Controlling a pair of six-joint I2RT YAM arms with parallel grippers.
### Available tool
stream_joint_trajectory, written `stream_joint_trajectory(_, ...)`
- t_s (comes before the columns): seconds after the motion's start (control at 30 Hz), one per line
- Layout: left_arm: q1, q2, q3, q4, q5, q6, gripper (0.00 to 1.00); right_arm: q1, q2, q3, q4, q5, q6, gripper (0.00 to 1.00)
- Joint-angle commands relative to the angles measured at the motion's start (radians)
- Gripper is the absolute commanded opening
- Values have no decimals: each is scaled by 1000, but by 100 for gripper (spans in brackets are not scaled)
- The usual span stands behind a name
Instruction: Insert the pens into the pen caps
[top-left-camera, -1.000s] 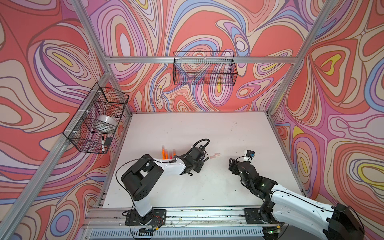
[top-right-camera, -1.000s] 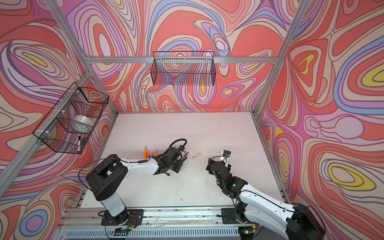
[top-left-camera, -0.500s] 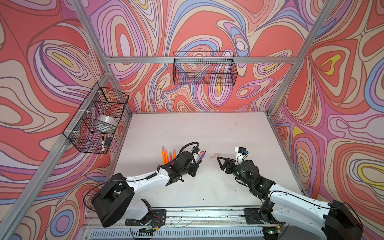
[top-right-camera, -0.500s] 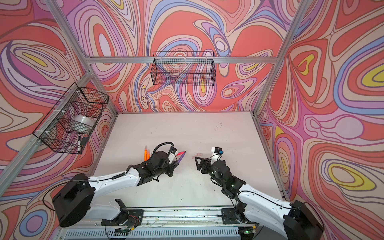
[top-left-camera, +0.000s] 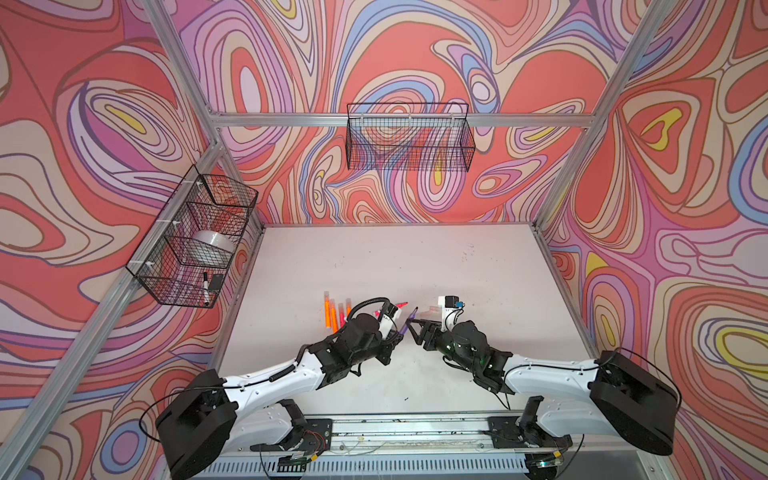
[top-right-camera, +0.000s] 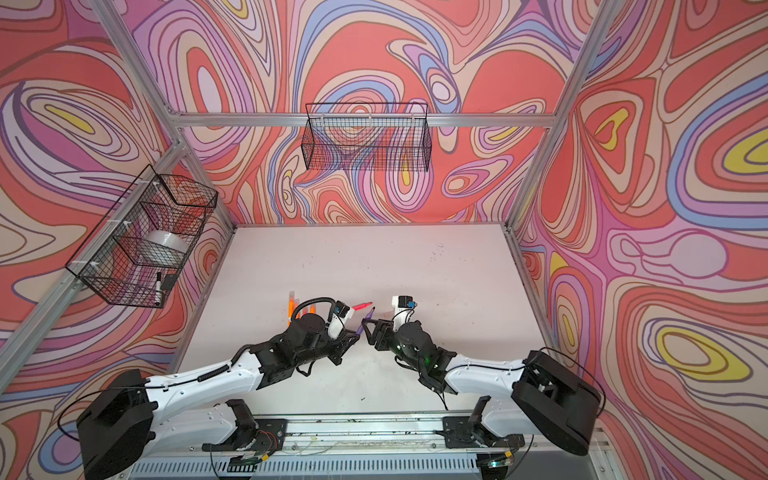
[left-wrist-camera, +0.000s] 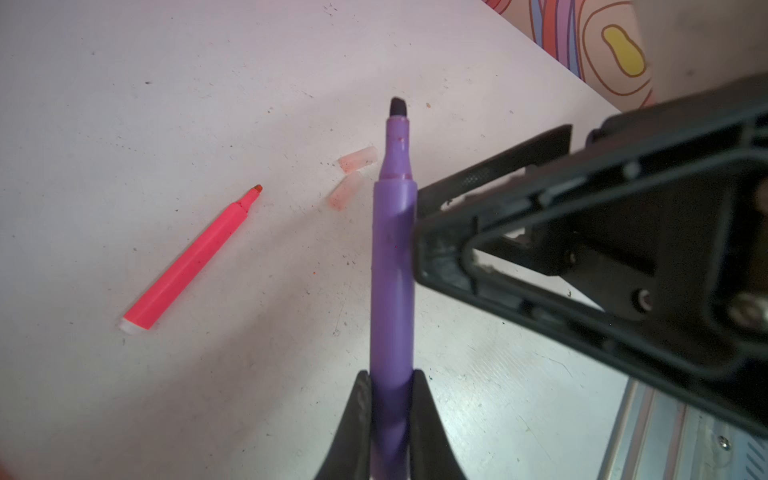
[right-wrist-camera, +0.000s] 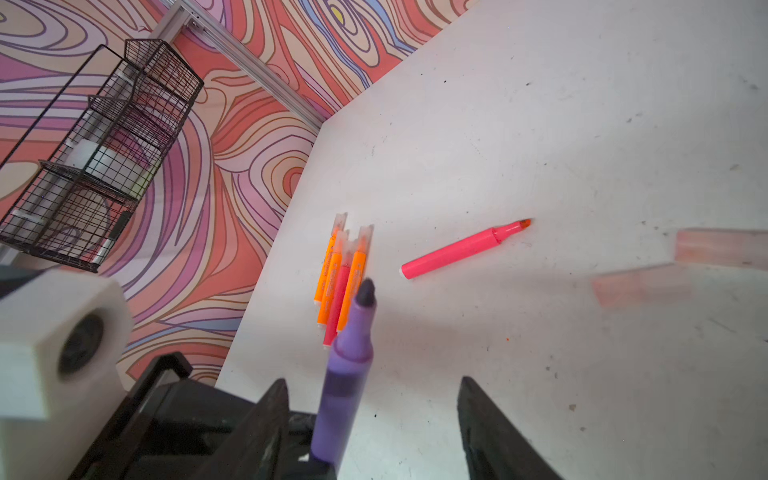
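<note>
No brand or label can be read. Print runs along the orange barrels in the right wrist view, but it is too small to make out.

There are six pens (right-wrist-camera: 353, 282): three orange, two pink, one purple. A bunch (right-wrist-camera: 338, 299) of four, the three orange and one pink, lies side by side on the table (top-left-camera: 374, 257). It is at 10 o'clock from the left gripper (left-wrist-camera: 390, 390) in both top views, with pale caps (right-wrist-camera: 365, 235) on the tips. The lone pink pen (right-wrist-camera: 461, 249) lies uncapped at 12 o'clock from that gripper. One loose cap (left-wrist-camera: 357, 158) and another cap (left-wrist-camera: 345, 191) lie just beside each other at 1 o'clock from the right gripper (right-wrist-camera: 372, 379). Two wire baskets hang on the walls: the back basket (top-left-camera: 409, 141) and the side basket (top-left-camera: 166, 286), which holds a roll (top-left-camera: 212, 245) and one marker (top-left-camera: 205, 286).

The left gripper clamps the purple pen (left-wrist-camera: 392, 257) by the rear of its barrel, with the bare dark tip aimed at 1 o'clock. The right gripper's jaws stand apart with that barrel between them, close to one finger. Whether it touches I cannot tell.

Half a second ago bare table showed between the two grippers; now the right one has come in to the pen. The bunch, the lone pink pen and the loose caps lie as before.
</note>
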Motion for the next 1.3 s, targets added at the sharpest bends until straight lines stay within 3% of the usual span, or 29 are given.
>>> stream_joint_trajectory(0.0, -10, -15, -24, 29, 30, -14, 0, 6, 41, 45, 59, -15, 8, 60)
stream_joint_trajectory(0.23, -10, -13, -31, 29, 22, -14, 0, 9, 96, 90, 58, -37, 9, 43)
stream_joint_trajectory(0.57, -10, -37, -38, 21, -52, -40, 0, 26, 119, 99, 39, -22, 23, 45)
stream_joint_trajectory(0.67, -11, -48, -36, 17, -50, -42, 0, 27, 123, 92, 49, -22, 30, 41)
stream_joint_trajectory(0.83, -11, -45, -31, 19, -28, -45, 0, 26, 133, 101, 52, -30, 30, 15)
stream_joint_trajectory(0.93, -10, -38, -35, 32, -27, -49, 1, 26, 129, 100, 50, -34, 31, 7)
stream_joint_trajectory(1.1, -10, -14, -23, 37, -43, -54, 25, 36, 127, 105, 55, -48, 36, 2)
stream_joint_trajectory(1.27, -10, 14, -5, 50, -74, -53, 32, 52, 136, 113, 58, -48, 39, 0)
